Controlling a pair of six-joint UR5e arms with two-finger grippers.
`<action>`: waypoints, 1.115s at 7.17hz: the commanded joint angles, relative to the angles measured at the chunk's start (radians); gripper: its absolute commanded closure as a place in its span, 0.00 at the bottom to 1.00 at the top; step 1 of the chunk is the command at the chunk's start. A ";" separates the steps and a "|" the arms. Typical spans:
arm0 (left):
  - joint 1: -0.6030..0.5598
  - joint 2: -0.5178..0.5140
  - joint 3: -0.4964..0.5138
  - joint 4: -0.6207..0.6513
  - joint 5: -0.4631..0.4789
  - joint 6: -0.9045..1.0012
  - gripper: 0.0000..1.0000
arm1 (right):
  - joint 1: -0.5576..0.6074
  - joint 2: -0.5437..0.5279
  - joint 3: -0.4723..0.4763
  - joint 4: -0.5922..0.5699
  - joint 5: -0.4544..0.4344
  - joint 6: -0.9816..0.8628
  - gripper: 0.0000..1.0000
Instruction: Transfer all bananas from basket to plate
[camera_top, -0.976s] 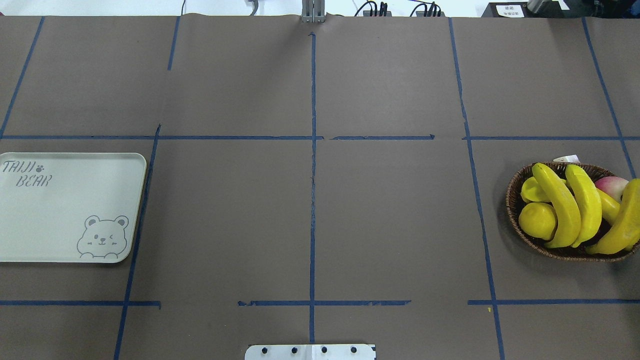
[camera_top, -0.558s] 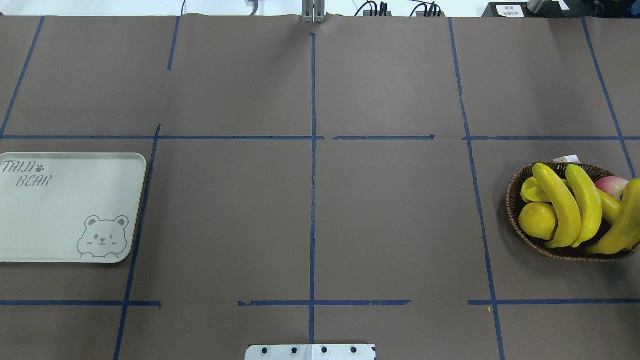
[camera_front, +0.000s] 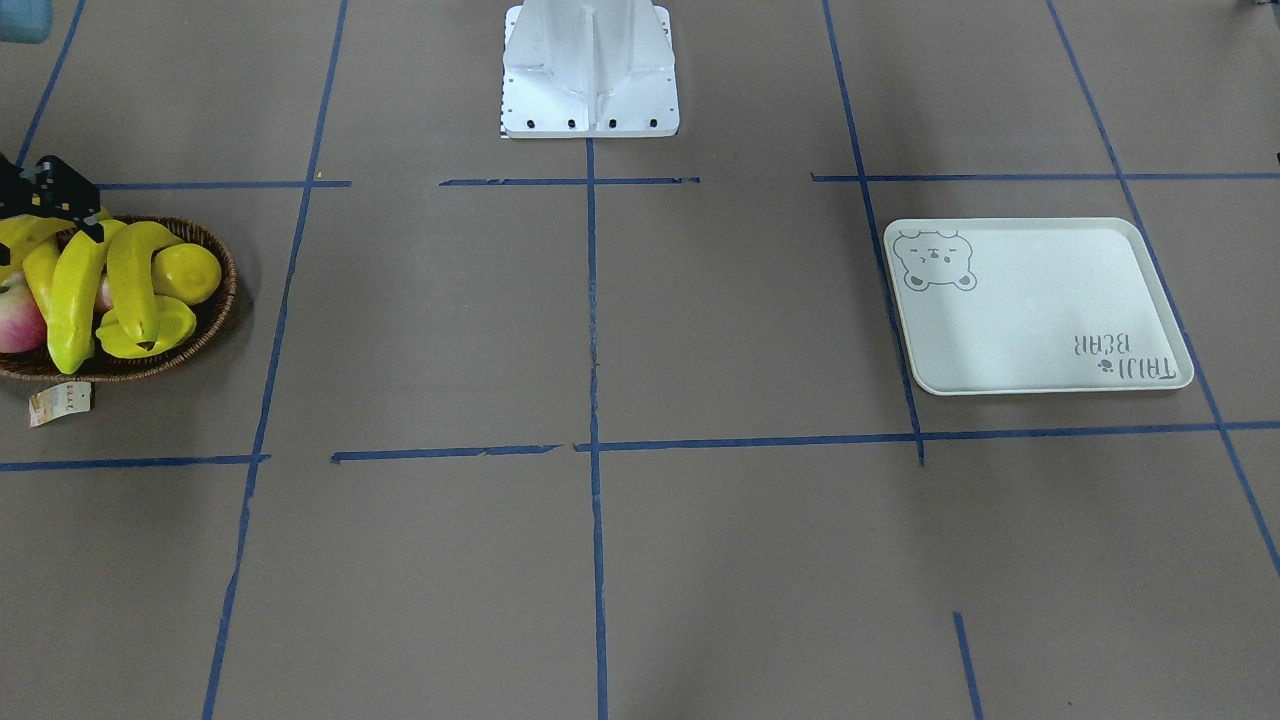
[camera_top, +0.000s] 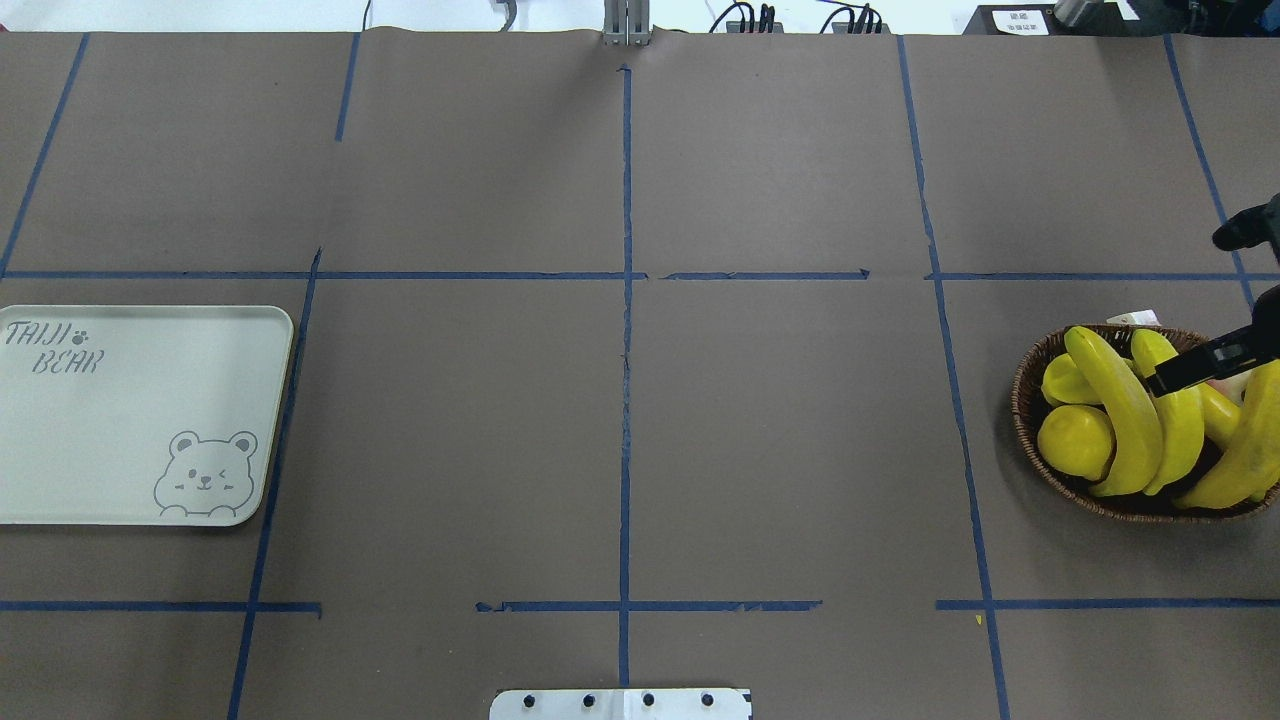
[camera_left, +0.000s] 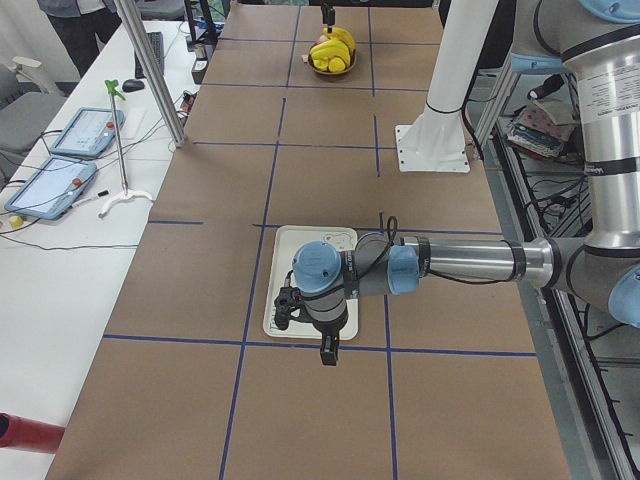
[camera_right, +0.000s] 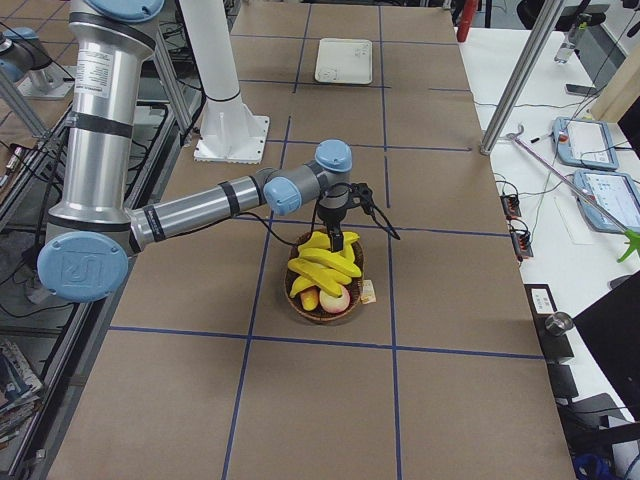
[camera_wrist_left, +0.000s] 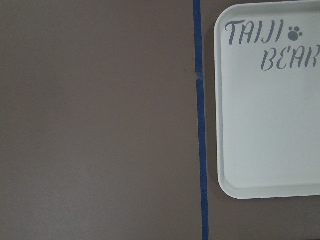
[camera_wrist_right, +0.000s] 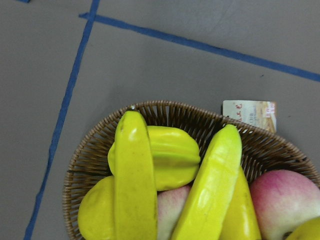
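Overhead, the right gripper (camera_top: 1183, 312) hung just above the far right part of the wicker basket (camera_top: 1030, 400). Its two black fingers were spread wide and held nothing. One fingertip lay over a banana without visibly touching it. Below it the bananas (camera_top: 1125, 410), four as far as could be counted, were piled in the basket with a starfruit (camera_wrist_right: 172, 155), a lemon (camera_top: 1075, 440) and a pink-red fruit (camera_wrist_right: 282, 200). Far off at the table's left end, the TAIJI BEAR plate (camera_top: 130, 420) carried no fruit. The left gripper (camera_left: 327, 348) hovered by its edge; its jaws were open. By these signs the task had barely begun: no banana was transferred and all were left to move.
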 joint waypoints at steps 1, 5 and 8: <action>0.000 0.000 0.003 -0.003 0.000 -0.001 0.00 | -0.073 0.025 -0.017 0.003 -0.019 0.037 0.00; 0.000 0.000 0.003 -0.001 0.000 -0.001 0.00 | -0.123 0.030 -0.031 0.003 -0.029 0.039 0.10; 0.000 0.000 0.003 0.000 -0.001 -0.001 0.00 | -0.128 0.034 -0.051 0.003 -0.043 0.036 0.27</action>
